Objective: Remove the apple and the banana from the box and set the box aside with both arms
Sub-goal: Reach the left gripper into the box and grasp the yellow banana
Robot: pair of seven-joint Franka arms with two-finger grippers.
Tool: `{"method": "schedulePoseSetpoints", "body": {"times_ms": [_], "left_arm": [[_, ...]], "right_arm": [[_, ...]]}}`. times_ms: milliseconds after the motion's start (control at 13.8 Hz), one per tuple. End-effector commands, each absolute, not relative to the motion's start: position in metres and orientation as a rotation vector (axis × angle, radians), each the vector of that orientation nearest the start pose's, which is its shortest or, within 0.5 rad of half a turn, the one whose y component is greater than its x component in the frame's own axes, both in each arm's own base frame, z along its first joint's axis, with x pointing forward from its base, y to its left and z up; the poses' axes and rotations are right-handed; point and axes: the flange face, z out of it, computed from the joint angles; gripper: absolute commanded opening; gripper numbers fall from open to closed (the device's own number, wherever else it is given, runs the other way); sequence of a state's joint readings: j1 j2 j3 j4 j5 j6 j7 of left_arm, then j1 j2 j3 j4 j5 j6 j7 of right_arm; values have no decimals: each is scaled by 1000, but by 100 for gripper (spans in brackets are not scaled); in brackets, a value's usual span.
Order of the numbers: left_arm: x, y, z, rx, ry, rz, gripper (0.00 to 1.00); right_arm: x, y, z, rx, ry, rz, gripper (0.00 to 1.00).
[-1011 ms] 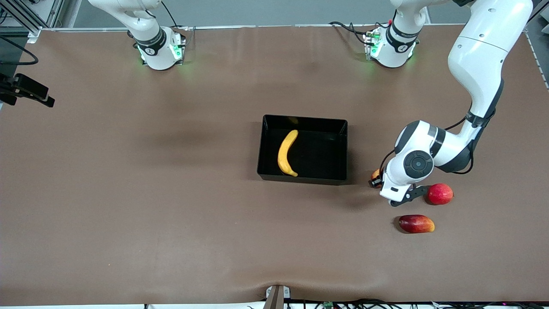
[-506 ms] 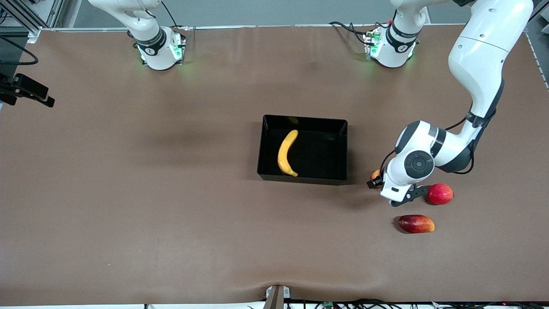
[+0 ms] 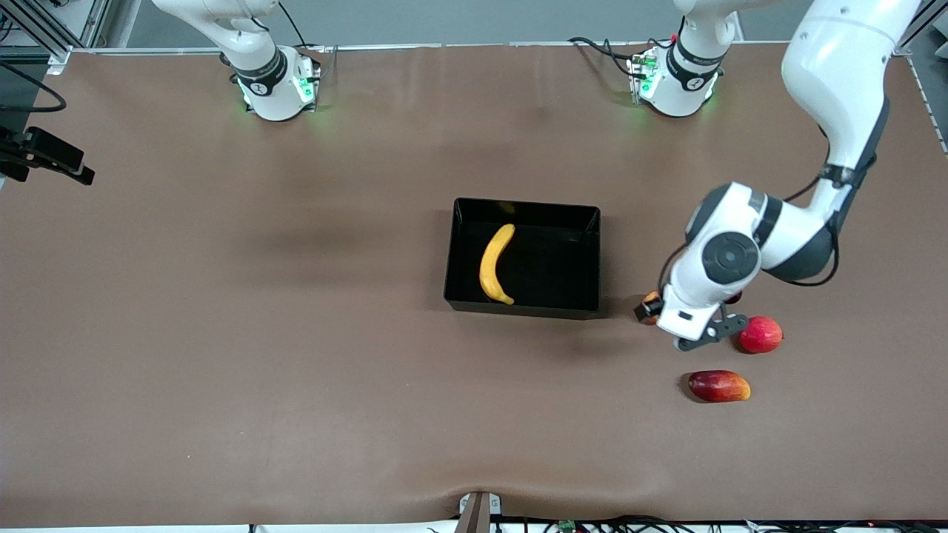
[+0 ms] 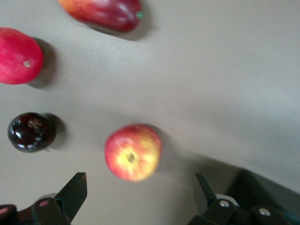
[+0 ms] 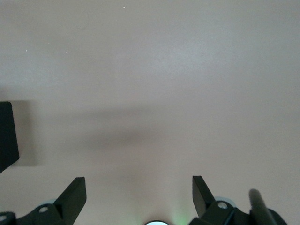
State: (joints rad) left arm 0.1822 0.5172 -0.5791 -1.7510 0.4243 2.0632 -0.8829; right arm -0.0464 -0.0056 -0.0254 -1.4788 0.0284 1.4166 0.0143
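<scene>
Near the tabletop's point(image 3: 222, 333) middle sits the black box point(image 3: 523, 304), shallow, walls upright. Banana point(image 3: 495, 264) lies inside it, on the floor toward the right arm's end, running lengthwise from the wall nearest the robots' bases toward the wall nearest the front camera. Rest of the box floor shows only gloss.

Left gripper point(image 4: 140, 197) hangs over the tabletop toward the left arm's end, just clear of the box's corner. Jaws spread wide, nothing between them. Under it, in the left wrist view, the red-and-yellow apple point(image 4: 133, 152) rests on the tabletop, stem dimple up, apart from both fingers point(image 4: 75, 192). From the front camera only a sliver of that apple point(image 3: 651, 302) shows at the edge of the wrist housing.

Other fruit close by: an all-red apple point(image 3: 760, 334) beside the left gripper, farther toward the left arm's end; a mango point(image 3: 718, 386) nearer the front camera than that apple; a small dark, near-black round fruit point(image 4: 31, 131) seen clearly only in the left wrist view, near the red-and-yellow apple and apart from it.

Right gripper point(image 5: 139, 194) partly cut off at the edge of the front camera's frame; the arm waits near its base. Its wrist view shows jaws apart over bare tabletop, holding nothing.
</scene>
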Motion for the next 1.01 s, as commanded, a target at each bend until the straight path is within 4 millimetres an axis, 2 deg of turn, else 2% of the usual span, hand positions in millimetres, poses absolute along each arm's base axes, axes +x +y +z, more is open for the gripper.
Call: {"method": "schedulePoseSetpoints", "body": {"times_ms": [0, 144, 289, 578, 722, 939], "left_arm": [[591, -253, 328, -2994, -391, 12, 100], [569, -306, 331, -3006, -356, -9, 100], [544, -355, 327, -3026, -237, -10, 100], [515, -445, 300, -3087, -42, 24, 100], [509, -464, 275, -3087, 25, 29, 100], [512, -475, 241, -3166, 70, -15, 100]], "right_arm": [[536, -39, 658, -3103, 124, 79, 100], [536, -39, 658, -3103, 124, 79, 100], [536, -39, 658, -3103, 124, 79, 100], [536, -39, 658, -3103, 124, 79, 100], [536, -39, 658, -3103, 124, 79, 100], [536, -39, 658, -3101, 124, 79, 100]]}}
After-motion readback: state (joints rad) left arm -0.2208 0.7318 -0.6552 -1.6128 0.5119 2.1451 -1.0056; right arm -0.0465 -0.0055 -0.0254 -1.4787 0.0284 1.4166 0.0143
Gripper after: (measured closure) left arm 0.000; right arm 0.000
